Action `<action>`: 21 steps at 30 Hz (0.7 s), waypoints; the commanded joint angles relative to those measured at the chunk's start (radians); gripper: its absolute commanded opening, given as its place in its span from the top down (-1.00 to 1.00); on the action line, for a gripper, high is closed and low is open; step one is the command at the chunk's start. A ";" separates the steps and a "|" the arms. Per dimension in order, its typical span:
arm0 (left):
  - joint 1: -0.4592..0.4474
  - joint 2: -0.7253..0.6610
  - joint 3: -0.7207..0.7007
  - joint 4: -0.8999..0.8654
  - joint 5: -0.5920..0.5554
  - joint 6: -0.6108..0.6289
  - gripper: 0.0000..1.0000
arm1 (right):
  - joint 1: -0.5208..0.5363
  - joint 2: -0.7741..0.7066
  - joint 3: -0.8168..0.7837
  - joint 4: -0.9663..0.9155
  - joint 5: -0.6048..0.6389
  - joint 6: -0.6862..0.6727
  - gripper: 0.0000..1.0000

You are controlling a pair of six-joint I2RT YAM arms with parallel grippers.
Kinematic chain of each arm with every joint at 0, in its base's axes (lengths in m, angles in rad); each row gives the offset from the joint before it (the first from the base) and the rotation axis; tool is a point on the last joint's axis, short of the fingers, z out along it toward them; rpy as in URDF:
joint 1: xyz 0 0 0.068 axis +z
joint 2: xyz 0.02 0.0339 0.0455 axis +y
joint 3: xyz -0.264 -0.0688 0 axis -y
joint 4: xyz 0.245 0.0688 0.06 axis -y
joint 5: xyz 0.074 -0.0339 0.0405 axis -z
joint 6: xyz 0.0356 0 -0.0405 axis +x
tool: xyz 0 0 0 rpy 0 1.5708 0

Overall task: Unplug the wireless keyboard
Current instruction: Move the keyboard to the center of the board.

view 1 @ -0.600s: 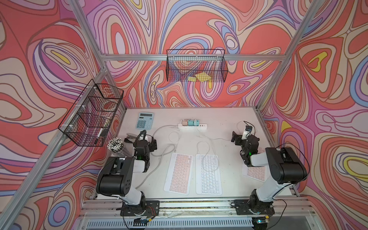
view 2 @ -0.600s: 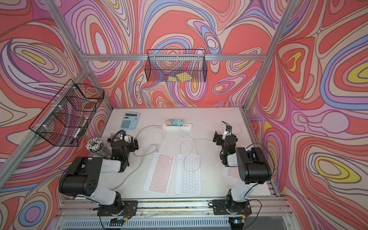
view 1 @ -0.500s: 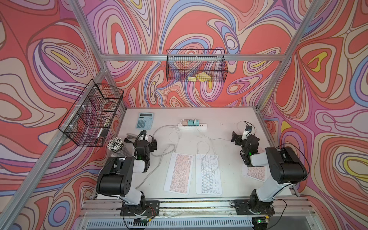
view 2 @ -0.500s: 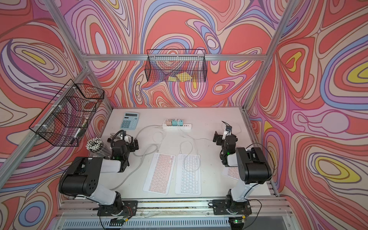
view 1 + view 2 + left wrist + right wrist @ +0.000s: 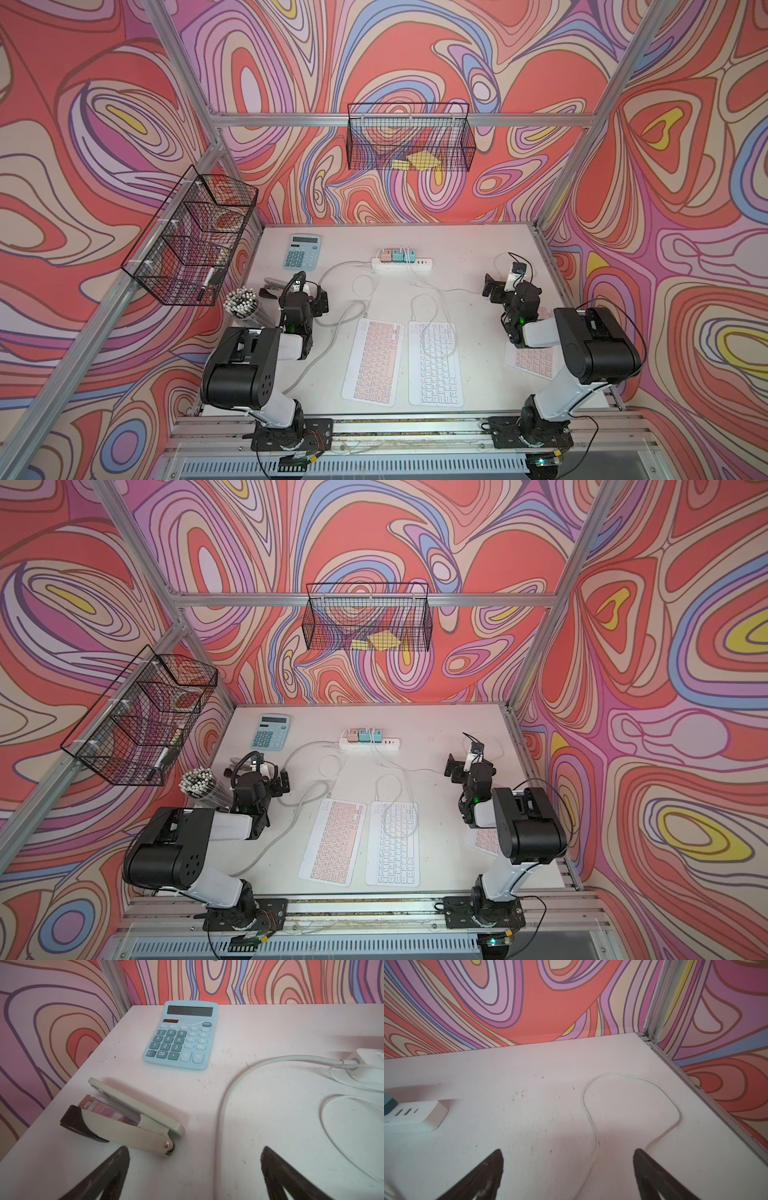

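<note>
A pink keyboard (image 5: 374,359) and a white keyboard (image 5: 434,363) lie side by side at the table's front middle in both top views. A second pink keyboard (image 5: 532,359) shows partly under my right arm. Thin white cables (image 5: 428,303) run from them toward the chargers on the white power strip (image 5: 401,264) at the back. My left gripper (image 5: 305,293) (image 5: 194,1159) hovers open at the left by the stapler (image 5: 124,1120). My right gripper (image 5: 509,286) (image 5: 568,1159) hovers open at the right over a thin cable loop (image 5: 593,1126). Neither holds anything.
A blue calculator (image 5: 302,251) (image 5: 180,1036) lies at the back left. A cup of pens (image 5: 243,305) stands by the left edge. The strip's thick cord (image 5: 226,1095) curves across the left half of the table. Wire baskets (image 5: 409,137) hang on the left and back walls.
</note>
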 commanded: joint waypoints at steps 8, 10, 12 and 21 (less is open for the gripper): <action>0.001 -0.013 0.006 0.011 0.008 0.009 -0.98 | -0.002 0.000 0.005 -0.012 -0.003 -0.004 -0.97; 0.001 -0.012 0.011 0.005 0.010 0.009 -0.98 | -0.002 0.002 0.005 -0.014 -0.006 -0.003 -0.96; 0.012 -0.015 0.012 -0.002 0.040 0.003 -0.98 | -0.002 0.003 0.007 -0.016 -0.011 -0.002 -0.96; 0.023 -0.173 0.201 -0.434 0.079 -0.002 -0.89 | -0.002 -0.183 0.133 -0.405 -0.058 0.001 -0.84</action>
